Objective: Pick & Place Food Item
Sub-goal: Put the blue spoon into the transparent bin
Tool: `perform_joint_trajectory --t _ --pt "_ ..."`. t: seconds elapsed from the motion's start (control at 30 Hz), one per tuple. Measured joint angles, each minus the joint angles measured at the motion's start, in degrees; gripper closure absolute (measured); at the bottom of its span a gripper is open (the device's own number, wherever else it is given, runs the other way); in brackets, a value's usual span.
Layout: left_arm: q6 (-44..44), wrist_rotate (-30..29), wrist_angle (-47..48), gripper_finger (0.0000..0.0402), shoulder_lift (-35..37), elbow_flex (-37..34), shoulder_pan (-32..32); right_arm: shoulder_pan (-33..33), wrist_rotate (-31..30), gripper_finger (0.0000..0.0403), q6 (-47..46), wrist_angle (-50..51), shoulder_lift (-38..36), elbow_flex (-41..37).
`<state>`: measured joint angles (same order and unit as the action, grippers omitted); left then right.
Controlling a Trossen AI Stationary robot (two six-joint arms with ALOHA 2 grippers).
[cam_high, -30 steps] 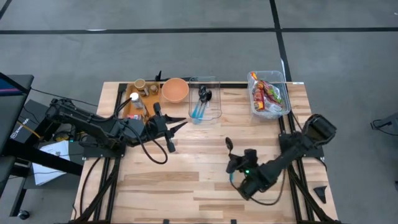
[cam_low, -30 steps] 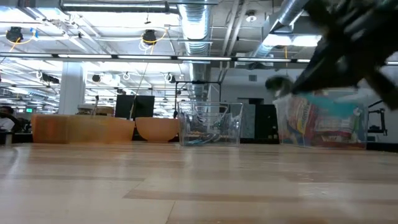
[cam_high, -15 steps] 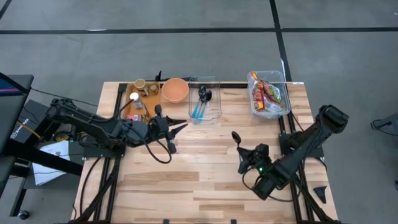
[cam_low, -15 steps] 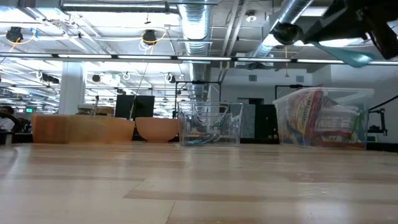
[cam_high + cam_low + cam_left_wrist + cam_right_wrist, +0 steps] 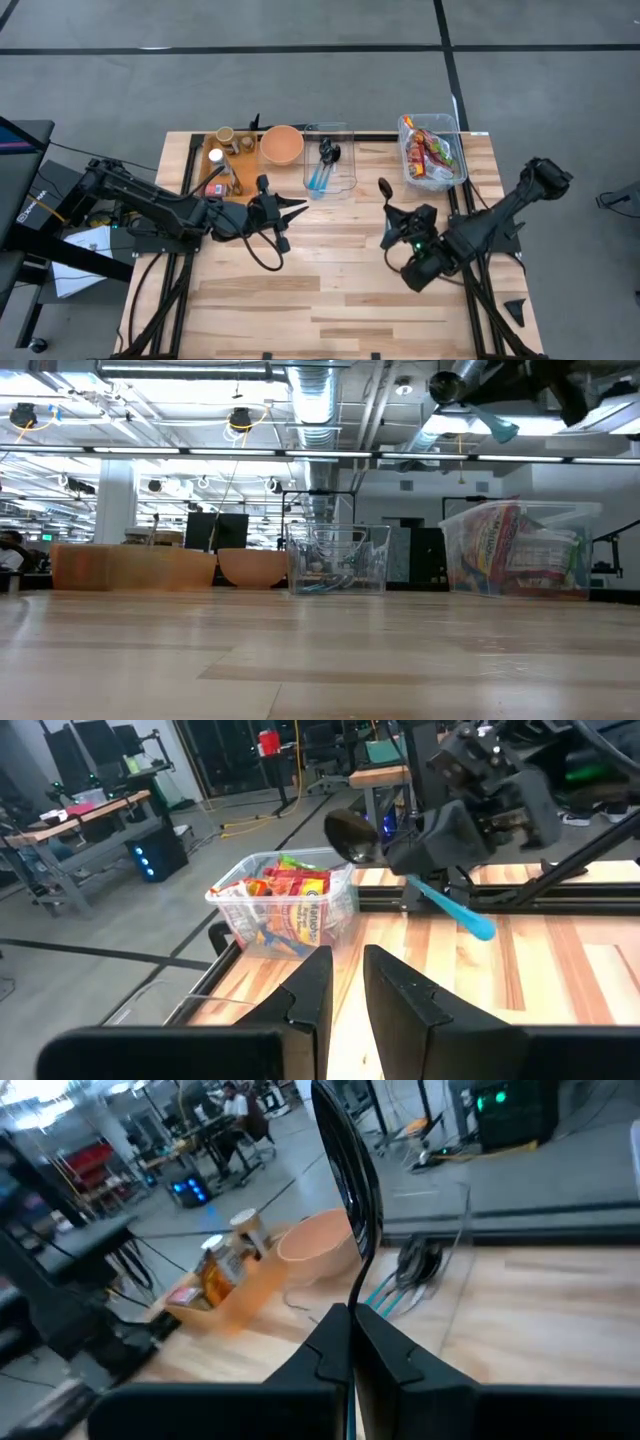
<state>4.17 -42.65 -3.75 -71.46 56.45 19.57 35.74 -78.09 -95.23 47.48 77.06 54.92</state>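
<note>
My right gripper (image 5: 392, 226) hangs over the table's right half, shut on a spoon with a black bowl (image 5: 345, 1150) and a blue handle end (image 5: 472, 923). The food packets (image 5: 430, 152) lie in a clear bin at the far right corner, also seen in the left wrist view as packets (image 5: 295, 905). My left gripper (image 5: 292, 207) hovers left of centre, pointing toward the right arm. Its fingers (image 5: 310, 992) stand a narrow gap apart with nothing between them. My right gripper pinches the spoon's handle (image 5: 352, 1302) between its two fingers, partway along its length. The black bowl (image 5: 445, 385) sticks out past the fingertips and the blue end (image 5: 500, 430) trails behind them. The spoon is lifted well clear of the table.
Along the far edge stand a wooden tray with jars and bottles (image 5: 222, 158), an orange bowl (image 5: 281, 144) and a clear container holding utensils (image 5: 328, 165). The bin of packets (image 5: 520, 550) sits at the far right. Bare wooden tabletop (image 5: 300, 290) fills the near half.
My right gripper has risen high above the table with the spoon and gone toward the far right, rolling its wrist as it climbed. The spoon has stayed in its fingers. My left gripper has crept a little toward the table's right.
</note>
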Motion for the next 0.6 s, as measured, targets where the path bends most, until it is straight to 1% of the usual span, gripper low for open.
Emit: perform_joint_trajectory --t 0.1,0.2,0.33,0.43,0.5,0.6 --pt "0.24 -0.02 -0.24 0.0349 0.0 0.0 0.0 -2.38 2.45 0.0402 10.37 -6.36 -0.22 0.0" --pt "1.44 -0.05 -0.23 0.0349 0.0 0.0 0.0 -5.64 7.11 0.0402 23.61 -16.37 1.0 0.0" --pt "1.42 -0.11 -0.22 0.0349 0.0 0.0 0.0 -11.95 14.69 0.0403 41.4 -30.49 2.04 0.02" --pt "1.41 -0.26 0.2 0.0349 0.01 0.0 0.26 -17.51 20.43 0.0403 48.59 -38.15 1.92 0.04" --pt "1.41 -0.28 1.34 0.0349 0.02 0.0 0.51 -21.55 24.61 0.0403 52.04 -41.12 0.8 0.04" --pt "1.39 -0.22 3.82 0.0349 0.37 0.0 1.2 -28.42 30.53 0.0403 53.98 -44.39 -0.7 0.13"
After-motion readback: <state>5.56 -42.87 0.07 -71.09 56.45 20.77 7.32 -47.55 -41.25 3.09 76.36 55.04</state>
